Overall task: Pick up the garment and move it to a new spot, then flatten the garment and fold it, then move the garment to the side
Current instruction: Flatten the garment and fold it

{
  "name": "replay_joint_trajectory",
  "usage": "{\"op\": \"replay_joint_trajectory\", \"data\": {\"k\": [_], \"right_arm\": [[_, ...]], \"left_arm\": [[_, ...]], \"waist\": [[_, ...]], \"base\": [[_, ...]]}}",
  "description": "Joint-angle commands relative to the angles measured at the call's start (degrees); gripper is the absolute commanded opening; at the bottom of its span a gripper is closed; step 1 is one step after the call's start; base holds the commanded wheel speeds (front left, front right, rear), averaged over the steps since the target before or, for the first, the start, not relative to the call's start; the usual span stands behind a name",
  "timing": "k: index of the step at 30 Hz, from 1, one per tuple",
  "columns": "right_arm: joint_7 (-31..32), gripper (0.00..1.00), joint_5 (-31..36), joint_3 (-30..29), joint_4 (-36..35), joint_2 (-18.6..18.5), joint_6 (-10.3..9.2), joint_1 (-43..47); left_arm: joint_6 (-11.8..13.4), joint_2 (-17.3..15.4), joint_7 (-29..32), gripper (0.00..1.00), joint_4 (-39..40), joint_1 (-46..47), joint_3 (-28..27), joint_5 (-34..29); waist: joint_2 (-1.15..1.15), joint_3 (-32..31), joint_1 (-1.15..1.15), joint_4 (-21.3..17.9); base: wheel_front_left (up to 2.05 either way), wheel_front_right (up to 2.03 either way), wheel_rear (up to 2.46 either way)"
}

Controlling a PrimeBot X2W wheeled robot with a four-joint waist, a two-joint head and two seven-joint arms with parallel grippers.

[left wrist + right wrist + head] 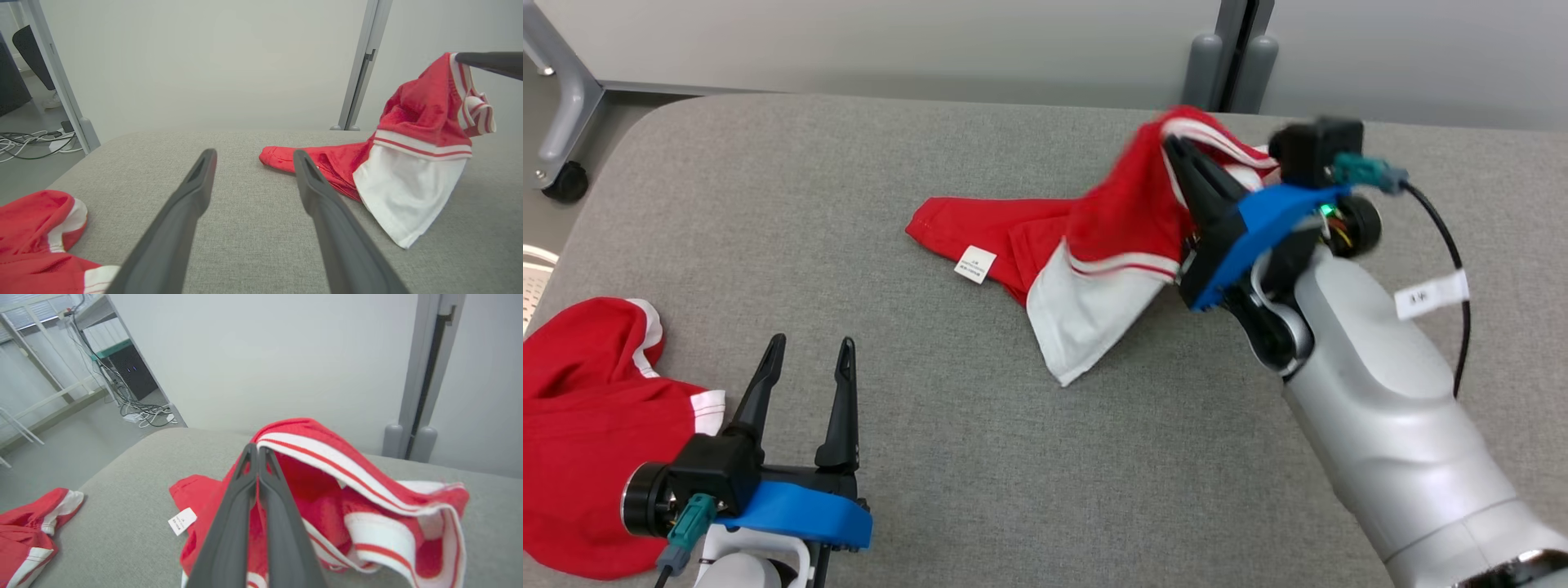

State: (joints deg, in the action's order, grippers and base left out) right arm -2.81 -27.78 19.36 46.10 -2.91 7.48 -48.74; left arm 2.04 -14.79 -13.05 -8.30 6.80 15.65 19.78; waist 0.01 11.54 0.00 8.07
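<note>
Worktop (980, 457): grey fabric-covered surface with a rounded far left corner; a pale wall stands behind its far edge.
Right arm (1388, 408): pale forearm reaching from the near right corner toward the far right part of the worktop.
Garment (1119, 212): red with a white panel and red-and-white striped bands. One end is raised off the worktop near the far edge, right of centre. The rest trails down to the left and lies near the middle.
Second garment (580, 425): red with white trim, crumpled at the near left edge, well apart from the first.
Left claw (810, 341): fingers spread wide, holding nothing, over the near left part of the worktop, just beside the second garment.
Right claw (1174, 145): fingers pressed together on the garment's striped band, holding that end up.
Tag (974, 264): small white label on the garment's low red end.
</note>
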Motion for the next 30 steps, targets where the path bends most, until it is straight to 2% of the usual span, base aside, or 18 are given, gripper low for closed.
{"op": "replay_joint_trajectory", "data": {"k": [1, 7, 13, 16, 19, 25, 28, 30], "right_arm": [[0.8, 0.00, -0.7, 1.4, -2.0, 0.0, 0.02, -1.5], [4.5, 0.00, -3.8, 9.3, -10.5, 0.0, 0.03, -8.2], [6.0, 0.00, -9.1, 13.5, -18.2, -0.6, 0.02, -10.6], [9.6, 0.00, -10.6, 15.6, -22.2, -4.2, 0.01, -6.3], [14.3, 0.00, -11.3, 16.5, -26.3, -9.9, 0.02, -0.7], [21.1, 0.00, -6.6, 11.7, -29.7, -23.4, 0.02, 12.3], [22.2, 0.00, -2.6, 7.6, -29.6, -27.9, 0.00, 16.4], [21.7, 0.00, 0.0, 4.2, -28.9, -28.9, 0.02, 18.3]], "left_arm": [[0.3, -0.2, -0.3, 1.00, 0.1, -0.2, -0.1, 0.2], [0.4, -0.2, -0.3, 1.00, 0.2, -0.2, 0.3, 0.5], [0.7, -0.3, -0.5, 1.00, 0.3, -0.9, 0.3, 0.8], [1.0, -0.6, -0.6, 1.00, 0.3, -1.6, 0.2, 0.8], [1.1, -0.8, -0.4, 1.00, 0.6, -2.1, 0.2, 1.0], [1.5, -1.3, 0.0, 1.00, 1.2, -2.9, 0.1, 1.4], [1.5, -1.4, 0.0, 1.00, 1.4, -2.9, 0.2, 1.3], [1.5, -1.5, 0.0, 1.00, 1.5, -2.7, 0.2, 1.4]], "waist": [[-0.01, -0.3, 0.00, -0.1], [-0.01, -0.9, 0.00, 0.8], [-0.01, -1.7, 0.00, 1.3], [-0.01, -2.5, 0.00, 0.8], [-0.01, -3.3, 0.00, 0.1], [-0.01, -4.1, 0.00, -1.7], [-0.01, -4.1, 0.00, -2.4], [-0.01, -4.0, 0.00, -2.7]], "base": [[0.00, 0.00, 0.00], [0.00, 0.00, 0.00], [0.00, 0.00, 0.00], [0.00, 0.00, 0.00], [0.00, 0.00, 0.00], [0.00, 0.00, 0.00], [0.00, 0.00, 0.00], [0.00, 0.00, 0.00]]}}
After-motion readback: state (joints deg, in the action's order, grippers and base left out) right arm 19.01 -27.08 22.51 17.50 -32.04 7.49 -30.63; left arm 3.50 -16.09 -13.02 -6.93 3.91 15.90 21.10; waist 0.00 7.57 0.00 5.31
